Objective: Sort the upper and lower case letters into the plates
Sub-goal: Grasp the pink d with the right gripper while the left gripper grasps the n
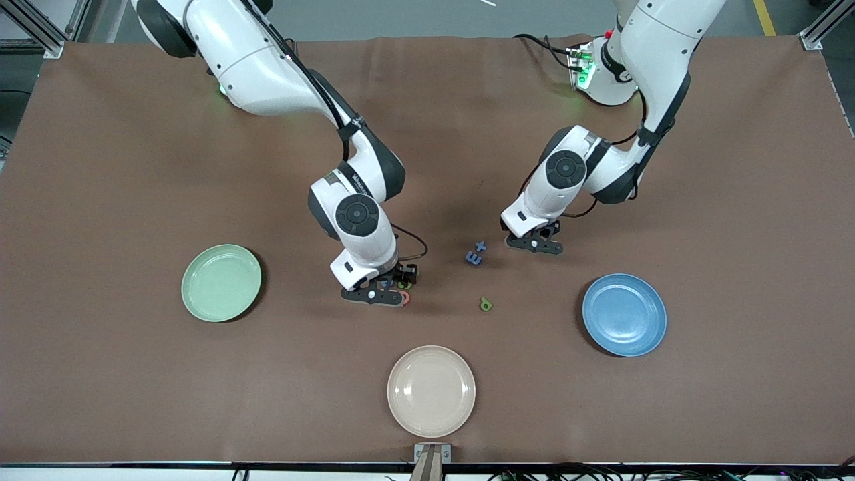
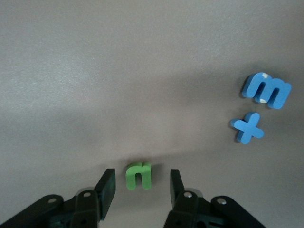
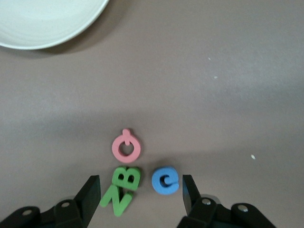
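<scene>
The mint green plate point(image 1: 221, 282) lies toward the right arm's end of the table, the blue plate point(image 1: 624, 314) toward the left arm's end. Both hold nothing. My left gripper point(image 1: 534, 244) is low over the table, open, with a small green "n" point(image 2: 138, 175) between its fingers point(image 2: 108, 186), not touching. A blue "m" point(image 2: 266, 90) and a blue "+" point(image 2: 247, 128) lie beside it. My right gripper point(image 1: 377, 294) is open and low over a green "B" point(image 3: 127, 178), a green "Z" point(image 3: 116, 198) and a blue "c" point(image 3: 166, 180). A pink "Q" point(image 3: 126, 147) lies just past them.
A cream-beige dish point(image 1: 431, 391) sits near the table's front edge, nearer to the front camera than both grippers; its rim shows in the right wrist view point(image 3: 42, 28). A small olive letter point(image 1: 486, 304) lies alone between the two grippers. Brown cloth covers the table.
</scene>
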Controlling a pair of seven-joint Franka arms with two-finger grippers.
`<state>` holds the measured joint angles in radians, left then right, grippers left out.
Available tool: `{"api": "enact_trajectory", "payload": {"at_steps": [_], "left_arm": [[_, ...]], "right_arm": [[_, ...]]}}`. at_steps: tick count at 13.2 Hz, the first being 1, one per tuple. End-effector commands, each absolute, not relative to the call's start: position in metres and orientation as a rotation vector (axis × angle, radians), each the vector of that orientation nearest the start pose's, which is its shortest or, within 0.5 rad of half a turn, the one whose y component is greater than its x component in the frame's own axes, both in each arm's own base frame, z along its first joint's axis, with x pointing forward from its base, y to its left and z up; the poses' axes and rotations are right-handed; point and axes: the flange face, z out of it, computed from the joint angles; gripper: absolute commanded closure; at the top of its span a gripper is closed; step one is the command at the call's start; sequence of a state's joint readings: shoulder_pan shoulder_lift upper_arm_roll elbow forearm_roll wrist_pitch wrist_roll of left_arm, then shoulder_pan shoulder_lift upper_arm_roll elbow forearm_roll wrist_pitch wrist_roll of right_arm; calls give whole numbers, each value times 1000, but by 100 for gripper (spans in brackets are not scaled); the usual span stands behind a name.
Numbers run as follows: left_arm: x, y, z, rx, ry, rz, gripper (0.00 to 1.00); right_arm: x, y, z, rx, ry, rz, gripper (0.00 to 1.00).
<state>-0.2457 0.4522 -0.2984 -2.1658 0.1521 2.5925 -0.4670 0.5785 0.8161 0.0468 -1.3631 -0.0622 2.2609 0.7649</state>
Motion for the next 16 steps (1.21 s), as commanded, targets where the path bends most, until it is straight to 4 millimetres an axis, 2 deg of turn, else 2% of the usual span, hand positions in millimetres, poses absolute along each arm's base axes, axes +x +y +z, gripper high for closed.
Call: {"api": "enact_trajectory", "payload": {"at_steps": [1, 5, 7, 8, 10, 11, 13, 14, 16], "left_arm": [[484, -300, 187, -3151, 320, 10, 50], [482, -300, 180, -3149, 312, 31, 54], [481, -300, 177, -3149, 307, 38, 58], [481, -299, 176, -3149, 302, 41, 63], [482, -298, 176, -3149, 298, 41, 85], [488, -292, 181, -3151, 278, 28, 99], [508, -287, 203, -3152, 256, -28, 99], [524, -283, 222, -3142, 230, -54, 99], [561, -268, 257, -3109, 157, -51, 99]], "right_arm": [[619, 446, 222, -3103, 199, -192, 22], [620, 450, 197, -3078, 180, -239, 22], [619, 450, 195, -3084, 171, -245, 23], [618, 450, 192, -3091, 165, -248, 25], [616, 452, 185, -3099, 160, -239, 30], [614, 452, 181, -3104, 161, -234, 36], [612, 453, 177, -3106, 185, -227, 46], [611, 453, 176, -3108, 183, -226, 56], [612, 451, 175, -3108, 189, -223, 82]]}}
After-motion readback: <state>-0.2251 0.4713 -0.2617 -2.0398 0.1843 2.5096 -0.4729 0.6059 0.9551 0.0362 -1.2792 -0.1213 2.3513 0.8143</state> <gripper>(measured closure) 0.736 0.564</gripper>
